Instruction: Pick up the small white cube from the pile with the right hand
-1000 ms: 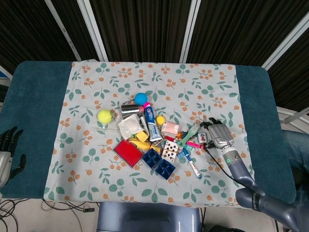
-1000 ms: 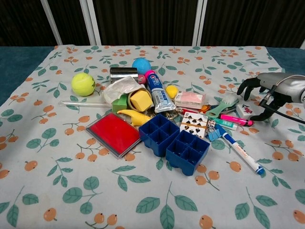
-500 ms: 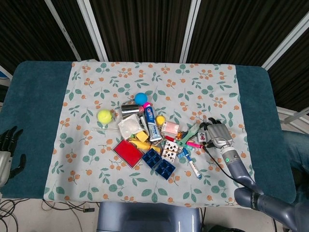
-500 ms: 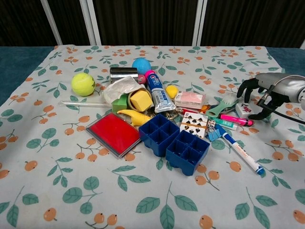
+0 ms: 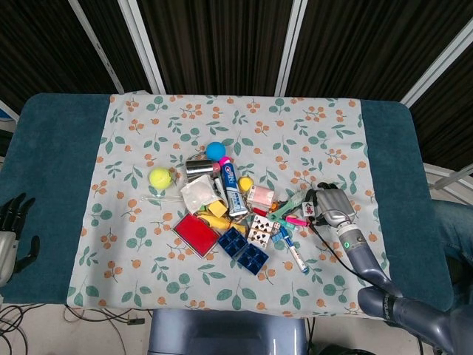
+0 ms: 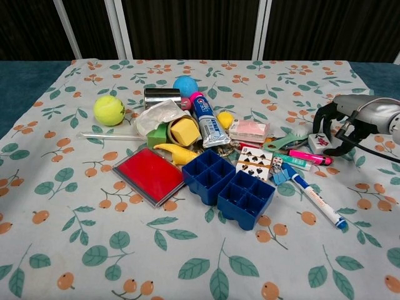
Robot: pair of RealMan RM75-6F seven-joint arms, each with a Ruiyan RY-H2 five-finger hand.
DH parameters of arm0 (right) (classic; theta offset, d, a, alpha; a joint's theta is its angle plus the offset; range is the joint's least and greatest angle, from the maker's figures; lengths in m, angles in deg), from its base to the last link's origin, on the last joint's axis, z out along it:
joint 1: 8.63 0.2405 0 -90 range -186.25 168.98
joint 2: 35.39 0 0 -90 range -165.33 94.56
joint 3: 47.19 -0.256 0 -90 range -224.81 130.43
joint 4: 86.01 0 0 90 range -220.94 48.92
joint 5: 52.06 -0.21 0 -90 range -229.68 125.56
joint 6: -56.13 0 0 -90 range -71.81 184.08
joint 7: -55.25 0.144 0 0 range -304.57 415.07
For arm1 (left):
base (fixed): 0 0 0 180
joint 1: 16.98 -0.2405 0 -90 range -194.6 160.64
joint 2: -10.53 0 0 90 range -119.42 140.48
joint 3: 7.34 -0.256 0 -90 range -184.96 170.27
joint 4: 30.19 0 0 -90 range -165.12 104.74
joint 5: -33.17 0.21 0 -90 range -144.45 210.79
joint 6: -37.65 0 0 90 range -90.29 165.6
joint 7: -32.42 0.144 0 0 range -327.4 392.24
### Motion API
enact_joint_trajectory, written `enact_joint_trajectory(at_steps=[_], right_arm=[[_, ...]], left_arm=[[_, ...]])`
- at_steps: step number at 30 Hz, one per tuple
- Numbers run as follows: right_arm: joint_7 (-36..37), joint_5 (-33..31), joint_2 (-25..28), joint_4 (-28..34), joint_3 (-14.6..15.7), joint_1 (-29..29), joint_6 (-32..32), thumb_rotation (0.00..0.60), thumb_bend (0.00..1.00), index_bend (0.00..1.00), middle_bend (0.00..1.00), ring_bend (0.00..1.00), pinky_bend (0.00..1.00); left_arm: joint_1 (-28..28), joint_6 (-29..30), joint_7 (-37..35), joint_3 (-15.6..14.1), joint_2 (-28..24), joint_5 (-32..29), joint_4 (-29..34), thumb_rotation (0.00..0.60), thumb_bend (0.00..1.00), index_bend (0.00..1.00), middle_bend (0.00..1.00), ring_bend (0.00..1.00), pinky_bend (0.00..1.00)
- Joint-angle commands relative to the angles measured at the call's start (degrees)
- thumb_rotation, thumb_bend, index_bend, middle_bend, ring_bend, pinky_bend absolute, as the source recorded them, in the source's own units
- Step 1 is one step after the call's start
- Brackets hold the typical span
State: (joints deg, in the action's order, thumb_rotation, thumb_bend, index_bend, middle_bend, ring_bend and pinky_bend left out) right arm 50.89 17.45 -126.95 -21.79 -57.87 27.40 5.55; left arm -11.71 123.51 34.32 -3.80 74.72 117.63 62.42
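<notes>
The small white cube point(image 6: 319, 142), marked in red, lies at the right end of the pile, beside the pink marker point(image 6: 305, 156). My right hand point(image 6: 350, 122) curls around it, fingers on its left side and thumb at its near right; the cube still rests on the cloth. In the head view the right hand point(image 5: 332, 205) leaves the top of the cube point(image 5: 310, 210) in sight. My left hand point(image 5: 11, 225) rests at the table's left edge, fingers apart, holding nothing.
The pile holds a green brush point(image 6: 284, 140), playing cards point(image 6: 255, 161), a blue tray point(image 6: 228, 185), a red pad point(image 6: 150, 175), toothpaste point(image 6: 206, 122), a blue marker point(image 6: 314, 199) and a tennis ball point(image 6: 109, 110). The floral cloth point(image 6: 187, 262) spreads toward me.
My right hand's fingers have curled further in around the white cube. The green brush has been pushed a little to the left. The left hand has not moved.
</notes>
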Motion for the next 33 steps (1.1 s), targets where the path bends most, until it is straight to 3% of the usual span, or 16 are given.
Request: enact_joint_trajectory(at_steps=[1, 12, 20, 33], right_arm=[[0.6, 0.2, 0.3, 0.5, -0.2, -0.2, -0.5, 0.600, 0.32, 0.45, 0.51, 0.22, 0.22], [2.6, 1.2, 4.2, 6.2, -1.3, -1.5, -4.4, 0.600, 0.33, 0.46, 0.51, 0.23, 0.22], [7.1, 2.6, 10.3, 15.1, -4.1, -3.4, -9.4, 0.600, 0.33, 0.46, 0.51, 0.23, 0.22], [24.8, 6.4, 21.1, 28.0, -8.2, -10.0, -19.8, 0.600, 0.33, 0.46, 0.51, 0.23, 0.22]], left_arm=[[0.0, 0.0, 0.0, 0.0, 0.0, 0.0, 0.0, 0.600, 0.52, 0.01, 0.00, 0.03, 0.09], [0.0, 0.0, -0.2, 0.0, 0.0, 0.0, 0.2, 0.600, 0.52, 0.01, 0.00, 0.03, 0.09], [-0.1, 0.0, -0.5, 0.0, -0.2, 0.0, 0.4, 0.600, 0.52, 0.01, 0.00, 0.03, 0.09], [-0.1, 0.0, -0.5, -0.1, -0.1, 0.1, 0.5, 0.600, 0.52, 0.01, 0.00, 0.03, 0.09]])
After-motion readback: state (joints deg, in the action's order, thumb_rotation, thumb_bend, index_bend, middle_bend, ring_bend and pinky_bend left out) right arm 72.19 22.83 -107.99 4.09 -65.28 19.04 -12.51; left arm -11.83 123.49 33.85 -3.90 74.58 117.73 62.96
